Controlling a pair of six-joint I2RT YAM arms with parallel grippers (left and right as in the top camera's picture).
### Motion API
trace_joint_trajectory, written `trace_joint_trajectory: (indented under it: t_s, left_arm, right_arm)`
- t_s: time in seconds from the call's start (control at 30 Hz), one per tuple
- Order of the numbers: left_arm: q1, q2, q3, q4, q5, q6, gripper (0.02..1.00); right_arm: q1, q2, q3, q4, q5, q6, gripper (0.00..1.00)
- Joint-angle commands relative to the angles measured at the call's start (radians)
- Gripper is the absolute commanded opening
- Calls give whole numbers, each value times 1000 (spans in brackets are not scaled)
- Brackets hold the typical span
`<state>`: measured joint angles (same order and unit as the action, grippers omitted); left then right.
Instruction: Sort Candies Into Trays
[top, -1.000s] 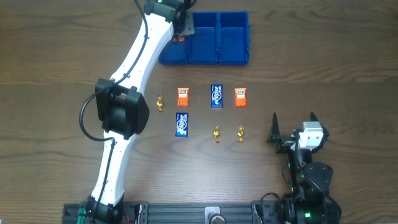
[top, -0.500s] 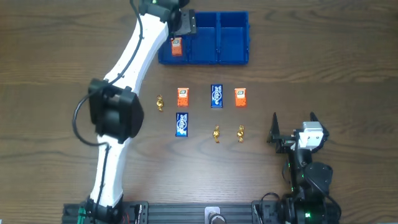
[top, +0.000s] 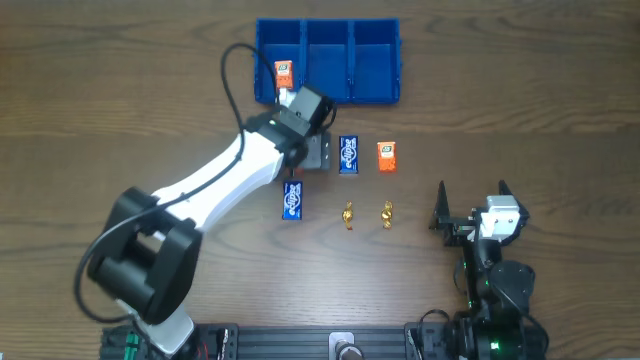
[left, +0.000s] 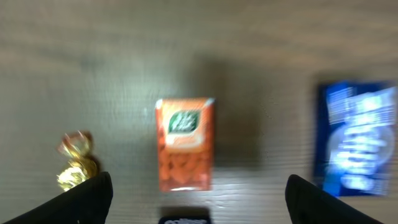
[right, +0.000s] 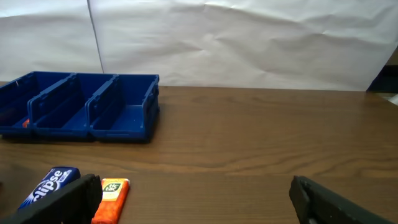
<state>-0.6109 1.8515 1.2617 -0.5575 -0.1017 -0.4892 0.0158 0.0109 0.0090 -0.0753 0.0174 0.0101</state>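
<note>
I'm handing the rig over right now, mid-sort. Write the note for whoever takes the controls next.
Left tool: open, holding nothing, hovering over an orange rectangular candy box on the wooden table.
Right tool: open, holding nothing, near its own base, apart from the candies.
Done: a second orange box lies in the left compartment of the blue plastic three-compartment tray.
Left on the table: the box under the left tool, a third orange box, two blue flat packs, three gold foil-wrapped candies.
</note>
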Motion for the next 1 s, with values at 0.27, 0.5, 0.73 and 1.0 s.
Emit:
trace_joint_trajectory:
  t_s: [0.27,0.5,0.73,1.0]
  left_arm:
    - [6,107,-10,15,26,-77,840]
    - [30,132,-10,39,50,-79,792]
    - [35,161,-10,54,52,-72,483]
    - [37,74,-6,103,27,-76,336]
  right_arm:
    - [-7,-7,-1,-8,-5,-11,998]
    - [-7,-7,-1,-8,-5,-11,998]
    - [-7,-7,-1,-8,-5,-11,998]
    - [-7,-7,-1,-8,-5,-11,998]
